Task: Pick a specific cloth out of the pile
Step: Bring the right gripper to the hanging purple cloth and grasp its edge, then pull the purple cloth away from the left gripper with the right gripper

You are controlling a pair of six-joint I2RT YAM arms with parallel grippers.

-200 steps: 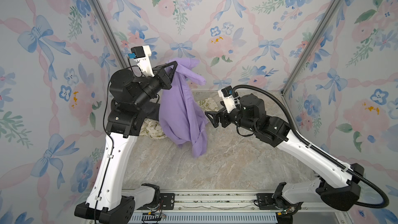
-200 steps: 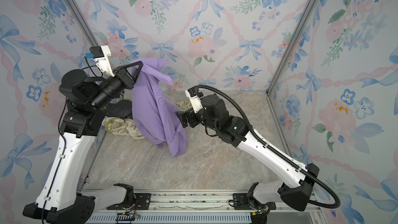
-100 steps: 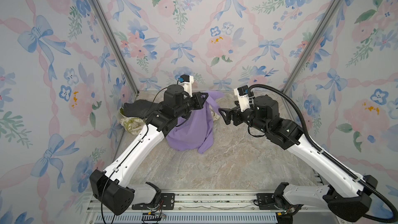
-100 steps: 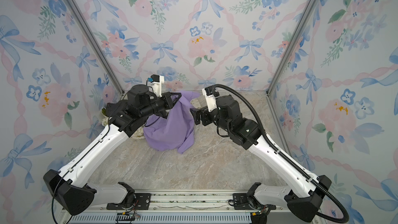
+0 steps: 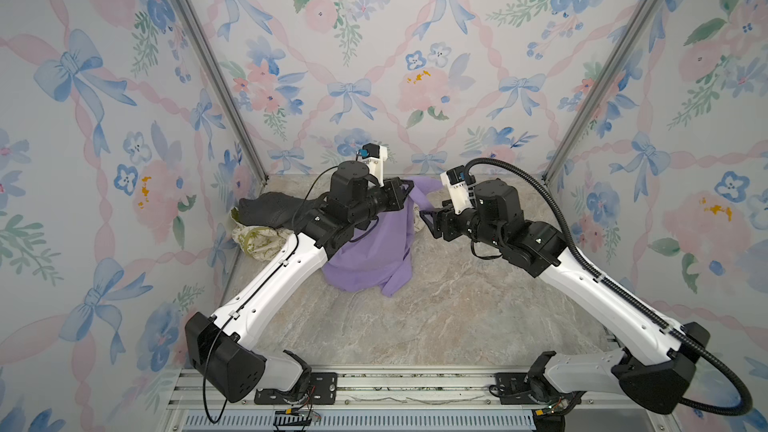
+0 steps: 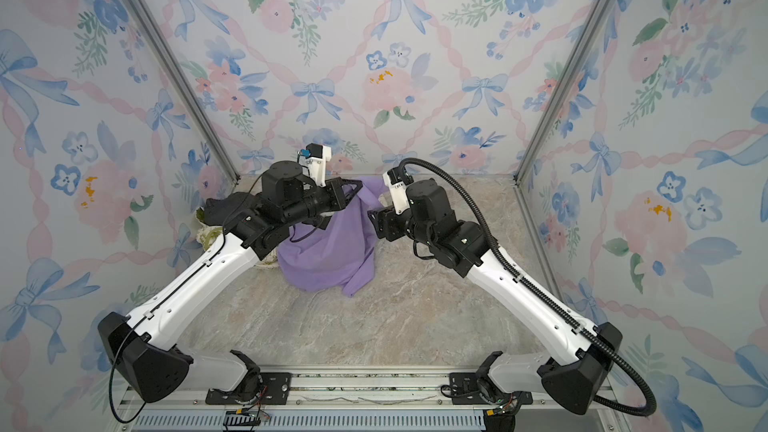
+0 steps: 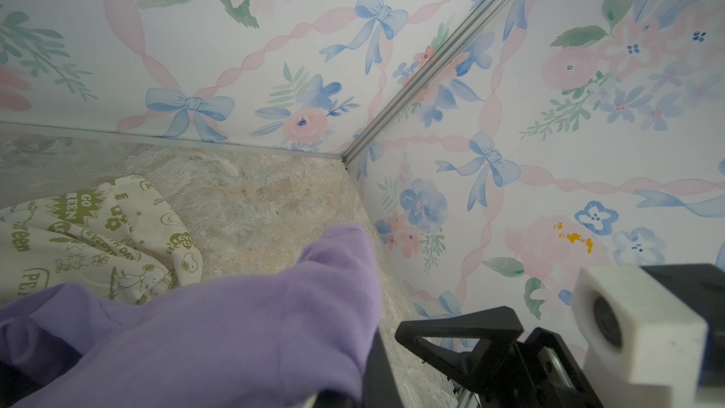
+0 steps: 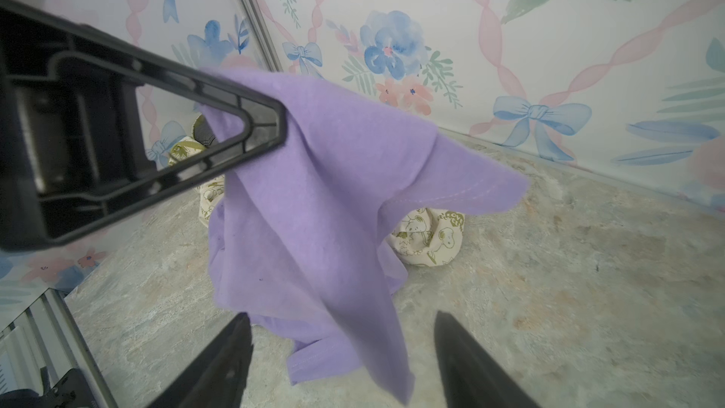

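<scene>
Both top views sit high at the front, looking down over the whole scene. My left wrist camera faces the far right corner, my right wrist camera the far left corner. Both are close on the lavender cloth.

Surface: tabletop, marbled beige-grey, flat, walled at the back and both sides.
Back left corner: pile, heaped against the wall.
Top of pile: dark grey garment, slumped across the fabric under it.
Under it: cream cloth with olive-green print, crumpled on the tabletop; another fold of it seen in the right wrist view.
Middle, toward the back: lavender cloth, lower part bunched on the tabletop just beside the pile, upper part raised off it.
</scene>
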